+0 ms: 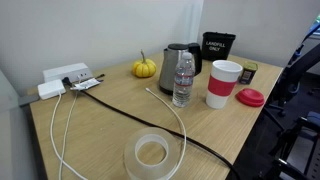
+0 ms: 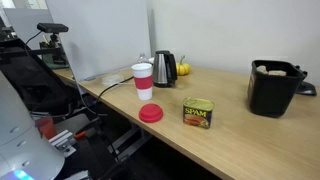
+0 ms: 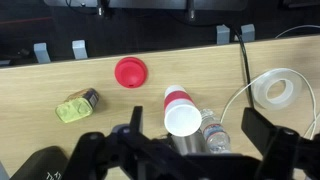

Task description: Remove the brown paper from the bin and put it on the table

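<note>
The black bin [image 1: 218, 46] with white "LANDFILL ONLY" lettering stands at the far corner of the light wood table [image 1: 110, 125]. In an exterior view the bin [image 2: 273, 92] holds crumpled brown paper [image 2: 271, 69] that shows at its open top. My gripper [image 3: 193, 120] is open and empty. In the wrist view it hangs high above the red-and-white cup [image 3: 180, 110], the water bottle [image 3: 212, 136] and the kettle. The bin is partly in the wrist view, and the gripper does not show in either exterior view.
On the table are a steel kettle [image 1: 178, 66], a small pumpkin [image 1: 144, 67], a red lid [image 1: 250, 97], a Spam can [image 2: 198, 113], a tape roll [image 1: 151, 153], a power strip [image 1: 66, 78] and black and white cables [image 1: 120, 110]. Dark robot parts [image 1: 300, 90] stand beside the table.
</note>
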You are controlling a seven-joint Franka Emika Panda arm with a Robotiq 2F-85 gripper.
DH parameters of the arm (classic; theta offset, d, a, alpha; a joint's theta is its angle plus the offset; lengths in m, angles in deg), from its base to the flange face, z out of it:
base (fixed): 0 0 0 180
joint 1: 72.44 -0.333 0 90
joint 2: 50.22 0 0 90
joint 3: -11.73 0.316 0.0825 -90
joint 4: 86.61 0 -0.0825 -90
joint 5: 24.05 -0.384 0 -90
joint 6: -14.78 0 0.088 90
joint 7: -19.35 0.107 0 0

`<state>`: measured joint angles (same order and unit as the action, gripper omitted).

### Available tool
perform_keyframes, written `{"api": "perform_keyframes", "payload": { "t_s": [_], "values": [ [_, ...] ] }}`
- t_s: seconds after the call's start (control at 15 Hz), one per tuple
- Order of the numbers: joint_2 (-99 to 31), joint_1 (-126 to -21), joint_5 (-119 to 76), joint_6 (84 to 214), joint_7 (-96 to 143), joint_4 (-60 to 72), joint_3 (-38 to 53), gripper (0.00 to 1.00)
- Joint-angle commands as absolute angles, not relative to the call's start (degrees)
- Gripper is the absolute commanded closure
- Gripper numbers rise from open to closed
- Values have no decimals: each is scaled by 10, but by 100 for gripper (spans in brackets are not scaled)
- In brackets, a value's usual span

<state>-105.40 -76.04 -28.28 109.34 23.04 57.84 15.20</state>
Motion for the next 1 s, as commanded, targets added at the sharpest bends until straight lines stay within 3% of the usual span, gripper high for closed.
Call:
{"api": "perform_keyframes", "payload": {
  "t_s": [0.0, 0.4, 0.93],
  "values": [
    [-1053, -756, -285, 1092, 228, 577, 154, 0],
    [-1053, -756, -285, 1092, 228, 577, 154, 0],
    [-1083, -696, -300, 1110, 447, 587, 217, 0]
  ]
}}
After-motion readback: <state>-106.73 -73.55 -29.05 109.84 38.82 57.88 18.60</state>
